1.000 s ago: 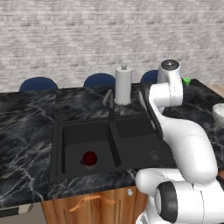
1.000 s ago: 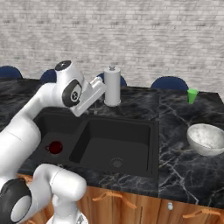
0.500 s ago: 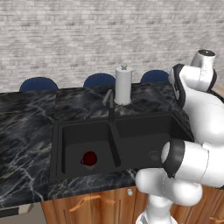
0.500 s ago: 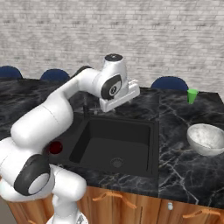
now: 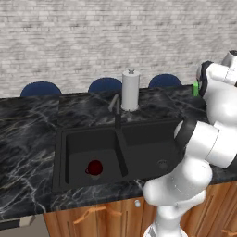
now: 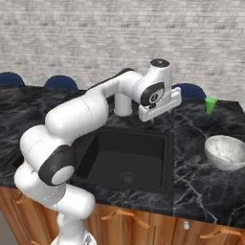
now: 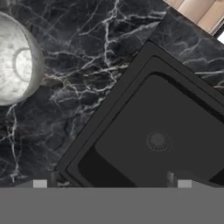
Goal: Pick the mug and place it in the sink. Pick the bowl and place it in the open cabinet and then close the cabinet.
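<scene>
The small dark red rounded mug [image 5: 95, 167] stands upright in the left basin of the large matte black double-basin sink [image 5: 69, 139], its mouth facing up; which way its handle turns I cannot tell. The light grey-white round bowl [image 6: 226, 152] sits upright on the black marble counter [image 6: 201, 129], open side up, well to the right of the two-finger gripper [image 6: 160, 106] and lower than it. The gripper hangs above the back rim of the sink, near the white cylindrical paper towel roll [image 5: 130, 90], with its jaws spread wide, holding nothing and touching nothing. In the hand view the right basin with its round drain [image 7: 157, 141] lies below the fingers, and the bowl [image 7: 17, 59] appears off to the side on the counter. A small bright green cup [image 6: 210, 105] stands on the counter beyond the bowl, to the gripper's right.
</scene>
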### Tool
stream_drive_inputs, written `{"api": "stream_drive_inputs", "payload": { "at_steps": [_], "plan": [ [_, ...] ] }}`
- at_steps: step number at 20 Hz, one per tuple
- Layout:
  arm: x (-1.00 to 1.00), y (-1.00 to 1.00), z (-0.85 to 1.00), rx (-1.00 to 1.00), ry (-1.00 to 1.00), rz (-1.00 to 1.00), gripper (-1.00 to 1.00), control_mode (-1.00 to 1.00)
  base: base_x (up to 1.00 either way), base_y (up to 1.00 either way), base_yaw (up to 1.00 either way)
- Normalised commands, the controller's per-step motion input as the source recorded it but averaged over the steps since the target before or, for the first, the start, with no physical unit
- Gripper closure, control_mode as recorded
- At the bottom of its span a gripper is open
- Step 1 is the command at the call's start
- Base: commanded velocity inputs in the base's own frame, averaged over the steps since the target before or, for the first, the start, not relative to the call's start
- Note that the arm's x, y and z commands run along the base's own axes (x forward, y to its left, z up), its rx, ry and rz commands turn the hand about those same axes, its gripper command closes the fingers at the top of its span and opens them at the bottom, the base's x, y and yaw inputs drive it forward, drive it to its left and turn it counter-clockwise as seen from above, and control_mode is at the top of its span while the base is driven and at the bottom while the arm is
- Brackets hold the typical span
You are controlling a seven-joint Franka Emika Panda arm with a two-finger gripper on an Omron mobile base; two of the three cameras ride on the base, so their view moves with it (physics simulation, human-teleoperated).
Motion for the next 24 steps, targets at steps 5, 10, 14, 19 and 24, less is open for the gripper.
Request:
{"api": "stream_drive_inputs", "payload": {
  "at_steps": [5, 10, 14, 19, 24],
  "plan": [
    [0.27, -0.60, -0.35, -0.16, 0.11, -0.05, -1.00, -1.00, 0.00, 0.00, 0.00],
    [0.23, -0.09, -0.66, -0.34, 0.05, -0.02, -1.00, -1.00, 0.00, 0.00, 0.00],
    [0.03, -0.18, -0.73, -0.29, 0.00, 0.00, -1.00, -1.00, 0.00, 0.00, 0.00],
    [0.00, -0.30, -0.30, -0.07, 0.00, -0.05, -1.00, -1.00, 0.00, 0.00, 0.00],
    [-0.01, -0.34, 0.00, 0.04, 0.00, -0.07, -1.00, -1.00, 0.00, 0.00, 0.00]
  ]
}}
